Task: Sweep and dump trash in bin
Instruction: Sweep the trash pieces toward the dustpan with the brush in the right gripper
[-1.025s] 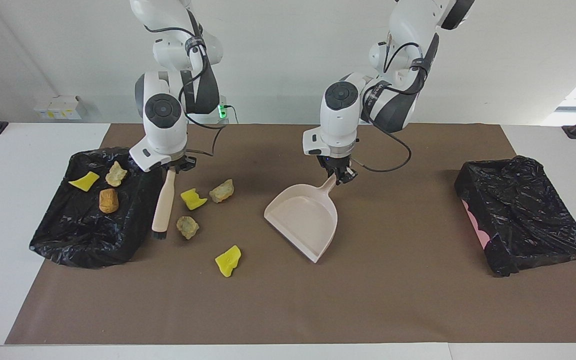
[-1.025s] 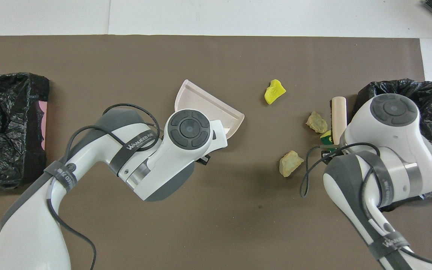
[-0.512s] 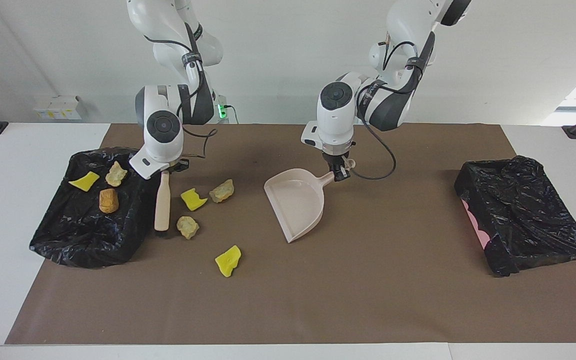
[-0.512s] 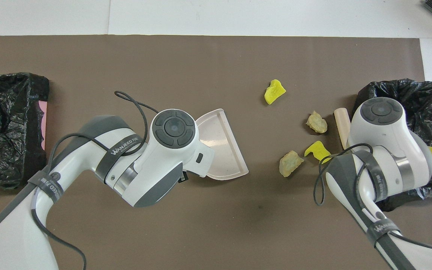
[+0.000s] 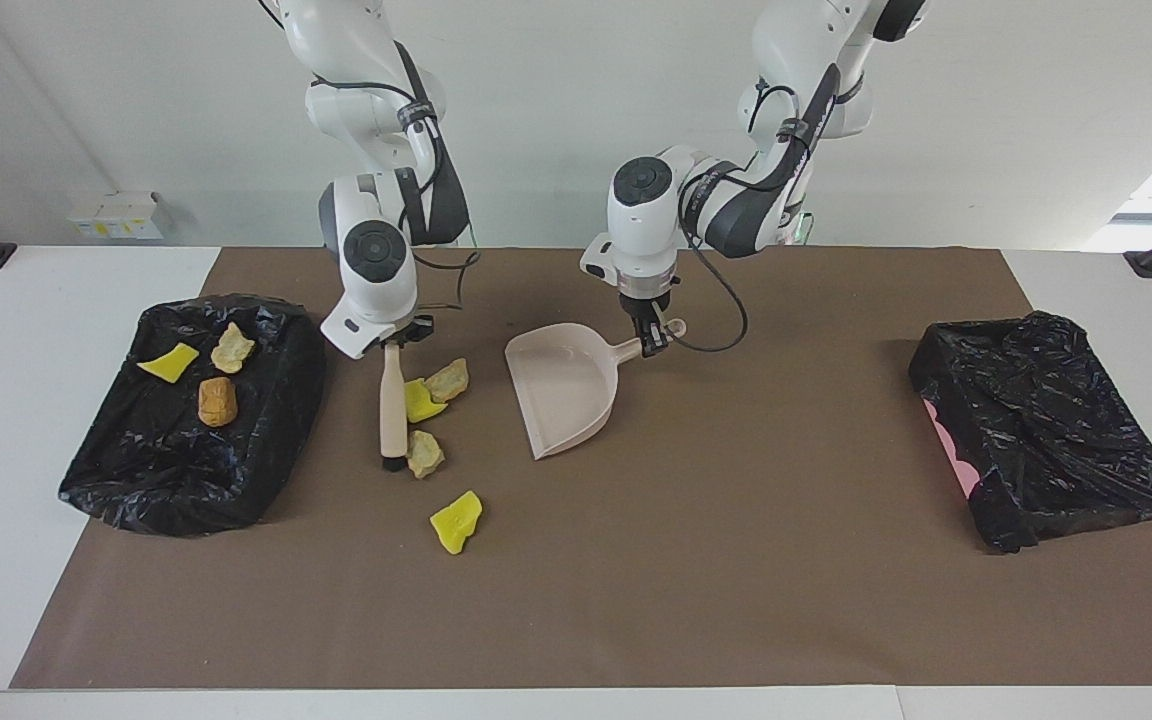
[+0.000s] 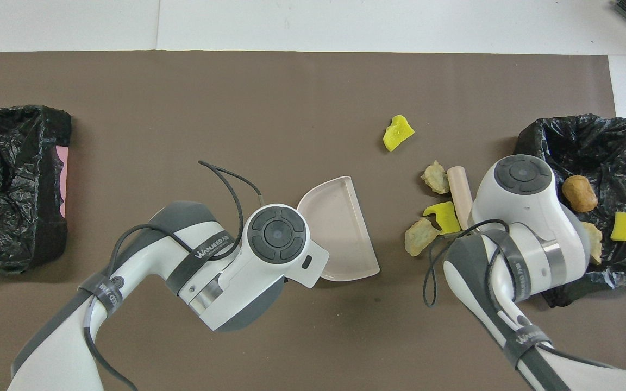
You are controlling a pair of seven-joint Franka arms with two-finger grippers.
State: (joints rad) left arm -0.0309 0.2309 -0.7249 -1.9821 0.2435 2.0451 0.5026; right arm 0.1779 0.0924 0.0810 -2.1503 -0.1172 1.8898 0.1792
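In the bin [image 5: 136, 480] at nine o'clock lie three chunks [image 5: 218, 400]. The right gripper [image 5: 394, 342] clasps the brush [image 5: 392, 410], bristles down against three chunks [image 5: 424, 453]; a yellow one [image 5: 457, 521] lies apart. The left gripper [image 5: 652, 340] pinches the dustpan [image 5: 561, 395], mouth facing them to catch.

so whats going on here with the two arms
The right hand holds a brush against three trash chunks on the brown mat. The left hand holds a dustpan by its handle, beside them. One yellow chunk lies apart, and three more sit on the black bag.
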